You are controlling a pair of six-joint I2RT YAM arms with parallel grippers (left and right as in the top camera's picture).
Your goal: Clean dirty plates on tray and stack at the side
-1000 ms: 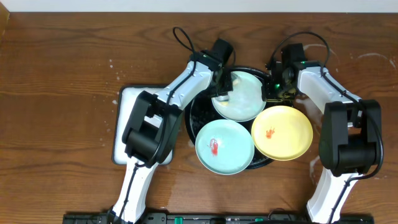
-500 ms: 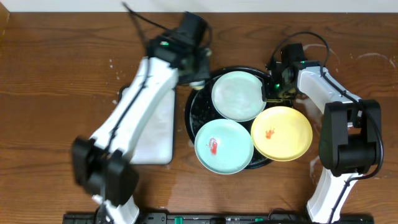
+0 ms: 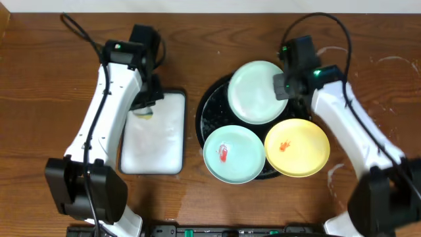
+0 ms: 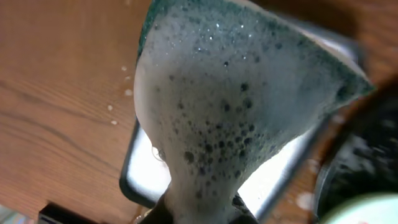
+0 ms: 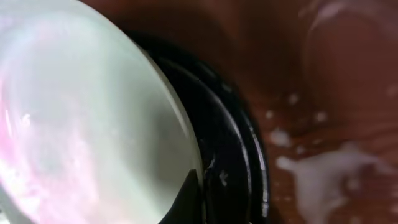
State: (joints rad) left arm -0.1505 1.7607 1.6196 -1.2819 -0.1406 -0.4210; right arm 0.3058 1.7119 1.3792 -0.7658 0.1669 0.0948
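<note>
Tray (image 3: 209, 122): black, round, raised rim, flecked with white foam. It sat mid-table between my 2 arms and carried 2 plates.

Rear mint plate (image 3: 253, 95): no smear visible from overhead. It was held up above the tray's far side. My right gripper (image 3: 284, 89) was closed on its right rim. The wrist view showed 1 dark finger (image 5: 186, 199) against the plate's edge, with the tray's rim just beyond. The other finger was hidden.

Front mint plate (image 3: 230, 155): 1 small red smear near its middle. It lay at the tray's near-left side, overhanging the rim.

Yellow plate (image 3: 297, 147): 1 small red smear near its middle. It lay at the tray's near-right side, overhanging the rim, edge to edge with the front mint plate.

Side (image 3: 385, 66): brown wood-grain tabletop right of the tray, marked with whitish rings and splashes. No plate was on it.

Sponge (image 4: 249, 106): green-edged, coated in grey-white bubbly foam. My left gripper (image 4: 200, 211) pinched it at its narrow end, and it fanned out wide beyond my fingers.

White tray (image 3: 158, 141): rectangular with a dark rim, left of the black tray and apart from it. My left gripper held the sponge above its far-left corner. I could not tell whether the sponge touched it.
</note>
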